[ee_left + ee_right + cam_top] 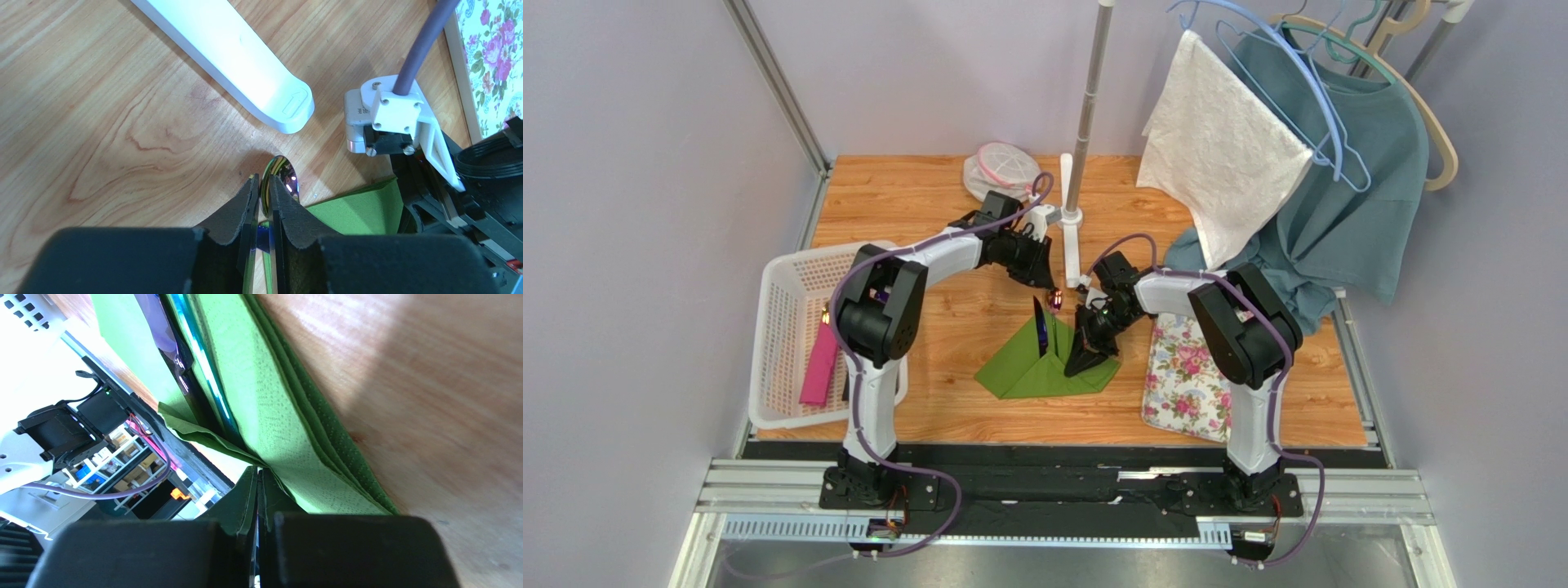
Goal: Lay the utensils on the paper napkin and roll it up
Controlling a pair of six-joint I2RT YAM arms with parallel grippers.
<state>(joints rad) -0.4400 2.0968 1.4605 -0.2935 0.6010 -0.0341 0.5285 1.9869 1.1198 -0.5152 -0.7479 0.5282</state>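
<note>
The green napkin (1020,368) lies on the wooden table (916,208) just left of the floral mat (1185,374). It is partly folded into a pointed shape. The dark utensils (1042,331) lie in its fold, left of the mat, with their heads past the napkin's far tip.

The left gripper (264,199) is on the mat's far-left side. Its jaws are narrow, nearly shut at the bowl of a glossy spoon (279,174). The spoon's bowl is over bare wood beside a green corner, and a white stand foot (245,55) is just beyond it.

The right gripper (258,481) sits between the utensils and the mat. Its jaws are closed tight on the napkin's edge. From the right wrist, green layers wrap over a blue-sheened handle (202,373) and a dark one beside it.
</note>
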